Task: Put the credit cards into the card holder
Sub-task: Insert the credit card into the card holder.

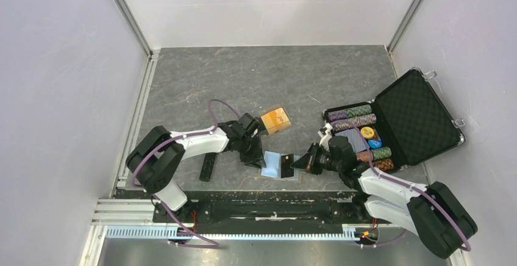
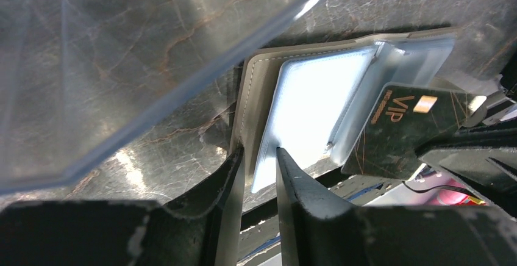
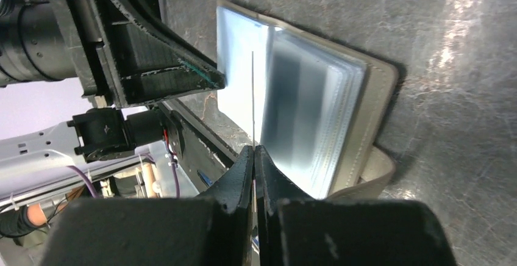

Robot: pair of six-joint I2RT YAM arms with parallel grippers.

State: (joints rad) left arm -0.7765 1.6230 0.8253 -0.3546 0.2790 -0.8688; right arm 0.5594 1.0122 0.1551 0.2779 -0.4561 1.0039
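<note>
The card holder [image 1: 269,163] lies open on the table, grey-tan outside and pale blue inside [image 2: 311,101]. My left gripper [image 1: 252,156] has its jaws closed narrowly over the holder's left edge [image 2: 259,151], one finger at the cover's outer edge and one on the clear sleeve. My right gripper [image 1: 300,162] is shut on a black credit card [image 1: 285,166] marked VIP [image 2: 402,129]. That card shows edge-on [image 3: 252,89] at the holder's sleeves [image 3: 317,107], ahead of the right gripper [image 3: 253,149]. Orange-gold credit cards [image 1: 275,119] lie in a clear box behind the holder.
The clear box's wall [image 2: 122,64] fills the upper left of the left wrist view. An open black chip case [image 1: 417,116] with stacked poker chips [image 1: 356,119] stands at the right. A long black bar [image 1: 208,167] lies left of the left gripper.
</note>
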